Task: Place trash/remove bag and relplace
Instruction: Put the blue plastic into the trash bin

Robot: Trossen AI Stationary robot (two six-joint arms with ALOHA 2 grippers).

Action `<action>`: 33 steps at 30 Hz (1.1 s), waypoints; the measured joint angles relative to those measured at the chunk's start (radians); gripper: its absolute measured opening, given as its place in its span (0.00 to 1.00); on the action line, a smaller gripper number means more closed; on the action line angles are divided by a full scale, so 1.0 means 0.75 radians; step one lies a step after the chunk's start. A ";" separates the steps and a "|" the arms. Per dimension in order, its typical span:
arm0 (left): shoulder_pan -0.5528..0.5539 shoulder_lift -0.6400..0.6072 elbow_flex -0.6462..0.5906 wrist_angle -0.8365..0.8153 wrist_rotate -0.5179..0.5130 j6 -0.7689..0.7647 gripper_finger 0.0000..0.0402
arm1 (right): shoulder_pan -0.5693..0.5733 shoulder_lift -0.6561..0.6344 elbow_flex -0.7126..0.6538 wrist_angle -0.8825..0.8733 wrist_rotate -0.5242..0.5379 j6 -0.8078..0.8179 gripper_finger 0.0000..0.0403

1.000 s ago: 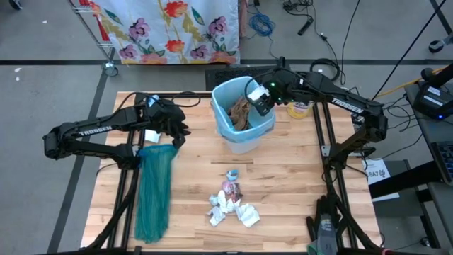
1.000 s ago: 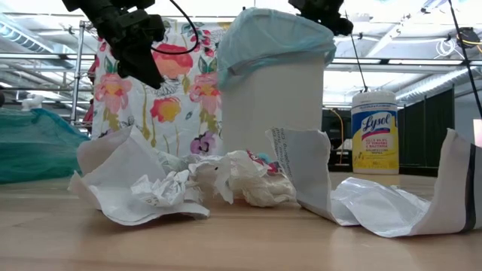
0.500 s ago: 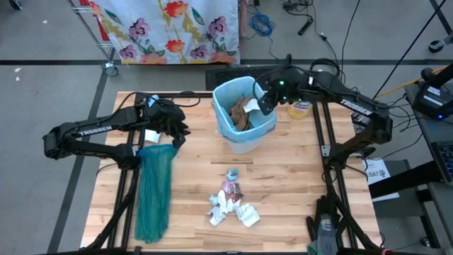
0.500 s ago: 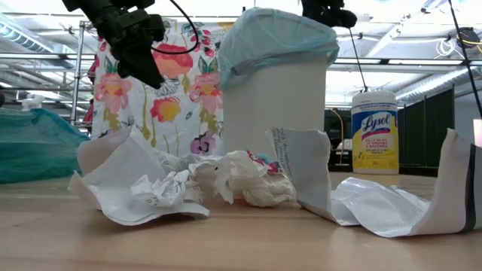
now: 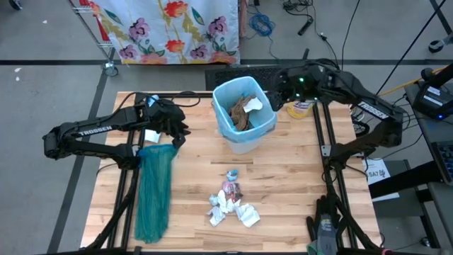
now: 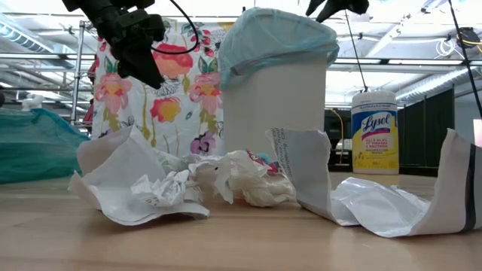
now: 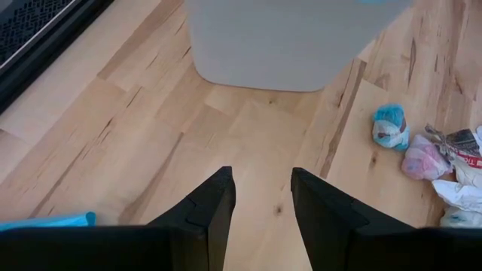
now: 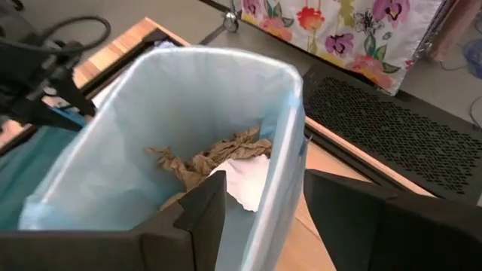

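A small white bin (image 5: 244,138) lined with the pale blue bag (image 5: 225,92) stands at the table's far middle. Inside it lie crumpled brown paper (image 8: 203,162) and a white scrap (image 8: 245,184). More trash (image 5: 230,202) lies in a loose pile on the near middle of the table. My right gripper (image 5: 277,88) hangs open and empty just right of the bin's rim, above it (image 8: 260,218). My left gripper (image 5: 180,133) hovers open over bare wood (image 7: 260,203) left of the bin, holding nothing.
A darker teal-green bag (image 5: 154,191) lies stretched along the table's left side, below my left gripper. A Lysol wipes canister (image 6: 374,132) stands right of the bin, close under my right arm. White paper scraps (image 6: 143,181) fill the near foreground in the low view.
My right gripper has moved from over the bin's opening toward the table's right edge and has risen a little. The white scrap it held has dropped and now lies in the bin on the brown paper.
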 joint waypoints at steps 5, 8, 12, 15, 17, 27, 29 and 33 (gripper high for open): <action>0.000 0.000 0.000 -0.006 0.000 -0.002 0.34 | 0.041 -0.060 0.000 -0.049 0.002 0.048 0.42; 0.000 0.000 0.000 -0.025 0.000 -0.043 0.34 | 0.086 -0.095 0.000 -0.143 0.026 0.106 0.42; 0.000 0.001 0.000 -0.029 0.000 -0.071 0.34 | 0.203 -0.133 0.000 -0.317 0.150 0.239 0.42; 0.000 0.001 0.000 -0.028 0.000 -0.072 0.34 | 0.332 -0.143 0.000 -0.452 0.245 0.369 0.42; -0.008 0.000 0.000 -0.028 0.000 -0.100 0.34 | 0.439 -0.144 -0.027 -0.510 0.319 0.473 0.42; -0.212 0.001 0.000 0.026 -0.045 -0.347 0.34 | 0.884 -0.178 -0.609 -0.293 0.381 0.937 0.42; -0.267 0.004 0.000 0.047 -0.066 -0.420 0.34 | 0.947 -0.196 -0.766 -0.120 0.322 0.982 0.42; -0.398 0.051 0.000 0.088 -0.127 -0.576 0.34 | 1.050 -0.219 -1.027 0.199 0.273 1.091 0.42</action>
